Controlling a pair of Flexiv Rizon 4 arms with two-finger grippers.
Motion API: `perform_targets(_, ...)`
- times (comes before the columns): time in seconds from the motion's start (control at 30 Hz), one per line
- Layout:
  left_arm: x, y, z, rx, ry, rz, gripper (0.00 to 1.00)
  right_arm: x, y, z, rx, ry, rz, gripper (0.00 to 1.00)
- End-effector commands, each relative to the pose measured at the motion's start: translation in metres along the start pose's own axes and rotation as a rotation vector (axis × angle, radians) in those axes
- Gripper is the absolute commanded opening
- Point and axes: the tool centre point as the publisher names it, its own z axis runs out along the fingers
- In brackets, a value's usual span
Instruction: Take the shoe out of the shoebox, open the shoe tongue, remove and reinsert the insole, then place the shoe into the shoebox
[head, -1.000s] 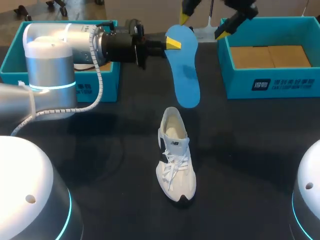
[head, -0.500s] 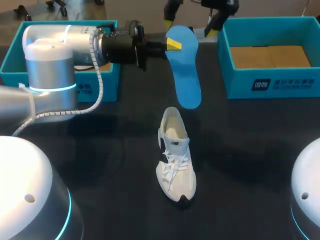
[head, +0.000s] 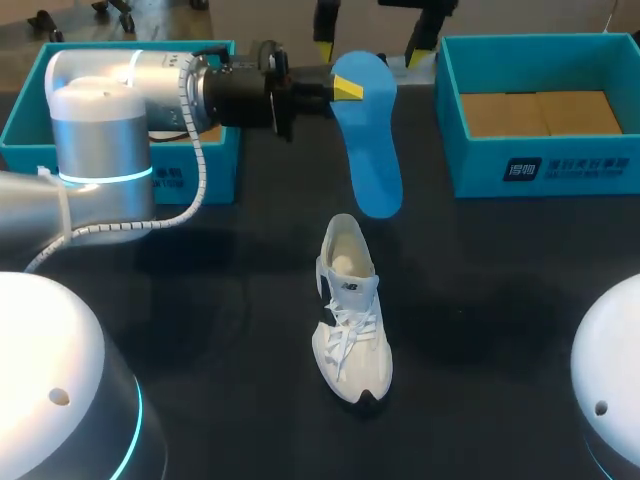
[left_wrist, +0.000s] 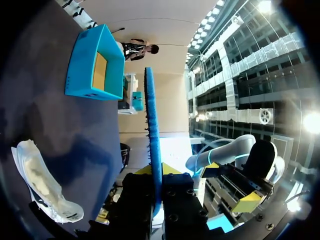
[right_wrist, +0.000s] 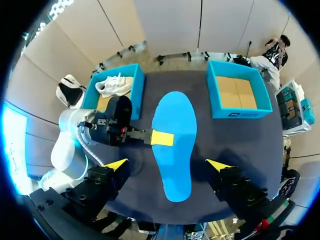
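Right wrist view alone: boxed shoe (right_wrist: 114, 83); left end effector (right_wrist: 161, 137) grips insole (right_wrist: 175, 172), right (right_wrist: 167, 165) released.

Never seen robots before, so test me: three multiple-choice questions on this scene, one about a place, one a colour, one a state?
1. The shoe out of its box rests: A) on a box's rim B) on the table C) in a gripper
2. The insole is: A) blue B) white C) red
3. The right gripper is: A) shut on the shoe B) shut on the insole C) open

Answers: B, it lies on the dark tabletop, untouched; A, the insole in the left gripper is blue; C, its fingers stand wide apart, touching nothing.
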Motion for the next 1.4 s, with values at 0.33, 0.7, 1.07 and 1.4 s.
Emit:
perform_targets(0.33,0.000,0.001,0.000,0.000,-0.002,0.001,0.00,0.013,-0.002,-0.003,-0.011,-0.121,-0.014,1.00)
perform_targets(0.7,0.000,0.001,0.000,0.000,-0.002,0.001,0.00,0.013,-0.002,-0.003,-0.011,-0.121,-0.014,1.00)
perform_targets(1.07,0.000,0.001,0.000,0.000,-0.002,0.001,0.00,0.011,-0.002,-0.002,-0.003,-0.106,-0.007,1.00)
perform_targets(1.4,0.000,0.001,0.000,0.000,-0.002,0.001,0.00,-0.011,-0.004,0.003,0.019,-0.011,0.034,1.00)
